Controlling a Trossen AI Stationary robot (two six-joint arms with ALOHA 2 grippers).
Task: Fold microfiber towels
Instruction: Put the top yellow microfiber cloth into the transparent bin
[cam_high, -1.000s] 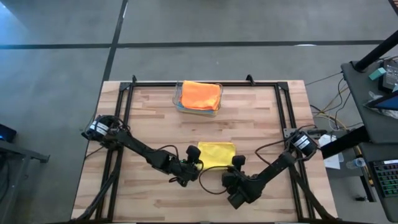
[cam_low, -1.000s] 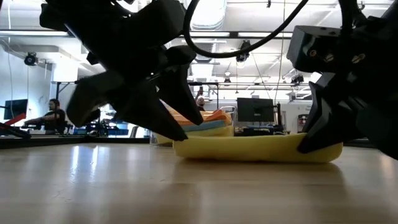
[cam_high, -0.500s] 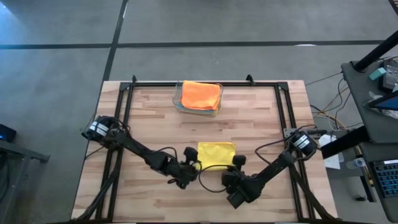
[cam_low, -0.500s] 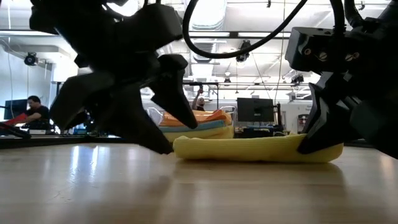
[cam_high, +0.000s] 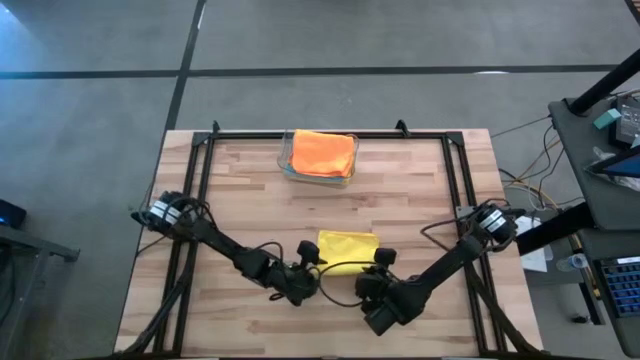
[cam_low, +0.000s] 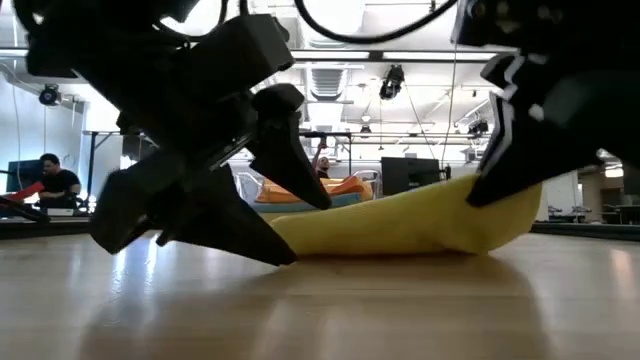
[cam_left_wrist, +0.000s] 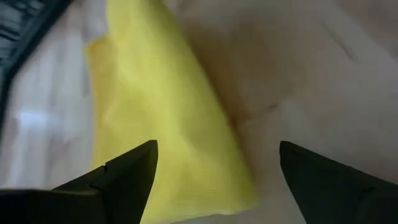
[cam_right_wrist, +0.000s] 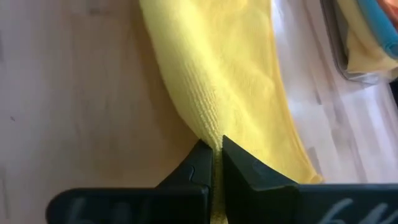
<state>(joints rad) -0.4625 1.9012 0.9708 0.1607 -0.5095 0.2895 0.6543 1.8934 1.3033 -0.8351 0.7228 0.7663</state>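
1. Yellow towel (cam_high: 348, 246) lies folded on the table (cam_high: 420, 190), between the two grippers, near-centre; the other towels sit stacked in the clear bin (cam_high: 318, 170) well apart at the far edge, orange towel (cam_high: 323, 152) on top.
2. Right gripper (cam_right_wrist: 216, 163): fingers pinched narrow on the yellow towel's corner, cloth squeezed thin between the tips; that end is lifted off the wood in low view.
3. Left gripper (cam_left_wrist: 214, 163): fingers spread wide, holding nothing; the towel's other corner lies between and just ahead of the tips.
4. Handling, by my read: v. light, soft, limp. It sags from the one pinched corner, won't hold shape, napped so not slippery.
5. Best hold: corners/edge hem, both layers together; a mid-cloth pinch would bunch it.
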